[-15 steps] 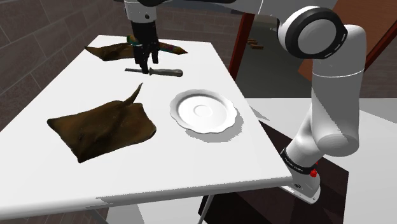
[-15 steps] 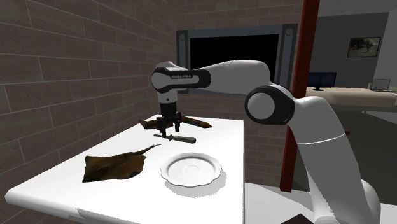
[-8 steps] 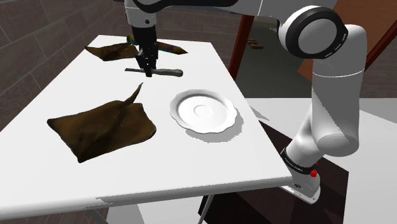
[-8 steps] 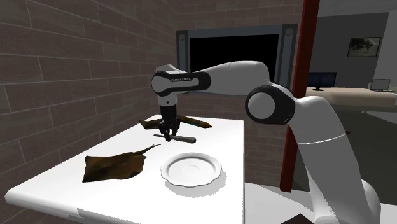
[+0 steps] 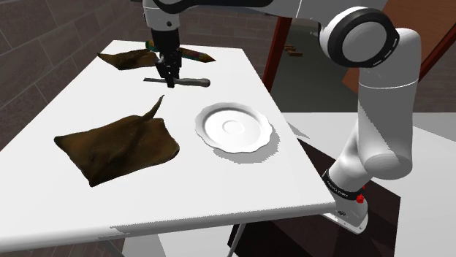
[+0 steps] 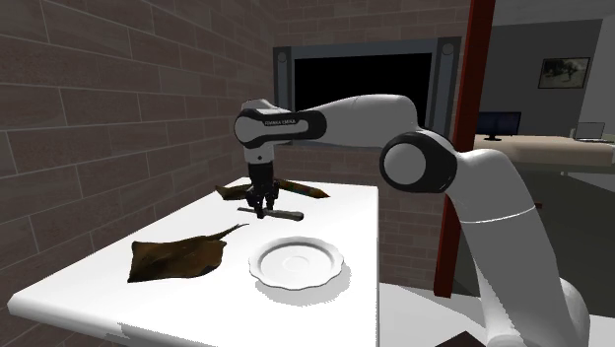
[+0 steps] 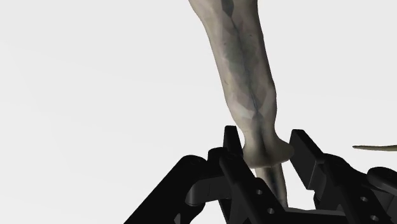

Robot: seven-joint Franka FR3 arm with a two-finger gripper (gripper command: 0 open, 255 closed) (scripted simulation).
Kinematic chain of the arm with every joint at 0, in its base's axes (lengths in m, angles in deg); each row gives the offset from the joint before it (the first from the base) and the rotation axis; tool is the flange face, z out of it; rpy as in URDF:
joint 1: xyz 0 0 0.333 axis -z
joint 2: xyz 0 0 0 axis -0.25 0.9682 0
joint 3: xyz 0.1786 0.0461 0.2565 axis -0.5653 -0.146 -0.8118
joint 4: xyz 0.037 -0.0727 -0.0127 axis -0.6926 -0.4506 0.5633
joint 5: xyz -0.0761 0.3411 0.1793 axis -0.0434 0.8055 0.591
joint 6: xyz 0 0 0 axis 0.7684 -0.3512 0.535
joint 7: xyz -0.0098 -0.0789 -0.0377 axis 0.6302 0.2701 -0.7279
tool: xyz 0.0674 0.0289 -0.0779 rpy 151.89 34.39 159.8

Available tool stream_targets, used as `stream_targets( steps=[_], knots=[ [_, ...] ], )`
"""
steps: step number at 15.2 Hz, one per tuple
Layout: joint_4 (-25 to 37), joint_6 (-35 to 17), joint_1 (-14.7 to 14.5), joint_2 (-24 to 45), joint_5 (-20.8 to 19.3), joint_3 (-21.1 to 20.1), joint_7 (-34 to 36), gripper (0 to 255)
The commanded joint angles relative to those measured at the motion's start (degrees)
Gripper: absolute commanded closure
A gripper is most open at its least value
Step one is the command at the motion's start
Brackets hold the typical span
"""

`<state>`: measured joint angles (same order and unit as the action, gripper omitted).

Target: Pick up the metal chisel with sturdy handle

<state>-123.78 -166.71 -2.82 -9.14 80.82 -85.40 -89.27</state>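
Note:
The chisel (image 5: 184,82) lies flat on the white table (image 5: 219,182) near its far end, with a dark shank and a grey handle (image 7: 245,83). My black gripper (image 5: 170,79) comes straight down on it and is shut on the chisel where the handle meets the shank. In the wrist view both fingers (image 7: 232,149) press against the handle's flared base. From the second exterior view the gripper (image 6: 260,209) stands upright over the chisel (image 6: 284,214), which still rests on the table.
A white scalloped plate (image 5: 235,128) sits just nearer than the chisel. A flat brown ray-shaped thing (image 5: 117,142) lies toward the shoulder view's left, another (image 5: 128,58) behind the gripper. A red post (image 5: 278,44) stands beyond the table's right edge.
The fingers, spread either side of the chisel a second ago, have come together on it. The arm and the chisel have hardly moved since.

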Motion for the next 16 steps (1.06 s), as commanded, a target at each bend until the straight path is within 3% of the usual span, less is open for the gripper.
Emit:
stream_targets(
  steps=[1, 9, 14, 16],
  knots=[
    [1.6, 1.33, -0.11, 0.26, -0.04, -0.01, -0.02, 255],
    [12.28, 9.25, -0.99, 3.02, -0.48, 0.04, -0.15, 255],
    [22.45, 15.7, -2.04, 6.72, -1.09, 0.2, -0.32, 255],
    [22.78, 15.9, -2.08, 6.84, -1.1, 0.21, -0.32, 255]
  ],
)
